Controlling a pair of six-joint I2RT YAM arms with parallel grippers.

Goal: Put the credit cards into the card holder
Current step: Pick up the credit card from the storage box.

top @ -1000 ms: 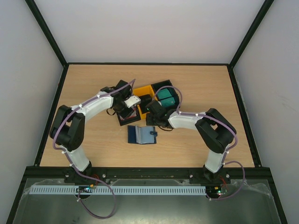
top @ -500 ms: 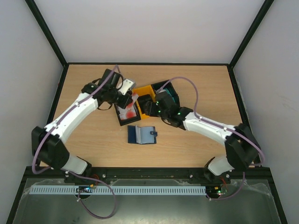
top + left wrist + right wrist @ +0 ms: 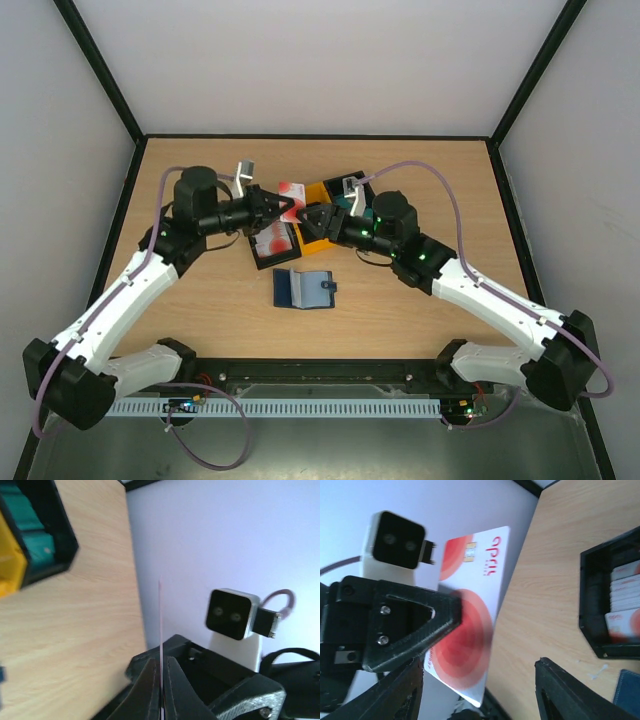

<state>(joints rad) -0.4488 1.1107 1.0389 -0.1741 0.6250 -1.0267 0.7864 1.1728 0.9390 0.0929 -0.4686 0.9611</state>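
My left gripper [image 3: 289,207] is shut on a white credit card with red blotches [image 3: 293,191] and holds it in the air above the bins. In the left wrist view the card [image 3: 161,625] shows edge-on between the closed fingers [image 3: 150,680]. My right gripper [image 3: 318,217] is open and faces the card, jaws apart on either side of its lower edge [image 3: 470,610]. The navy card holder [image 3: 304,288] lies open on the table, nearer than the bins. More white-and-red cards [image 3: 624,607] stand in a black bin [image 3: 272,245]. Teal cards [image 3: 34,542] fill another black bin.
A yellow bin [image 3: 318,238] sits between the two black bins, with the teal-card bin [image 3: 357,196] to its right. The right wrist camera [image 3: 232,613] shows in the left wrist view and the left wrist camera [image 3: 397,539] in the right. Black frame rails border the table.
My left gripper has lifted a white-and-red card out of its bin and swung right. My right gripper has risen off the bins and turned to face the card.
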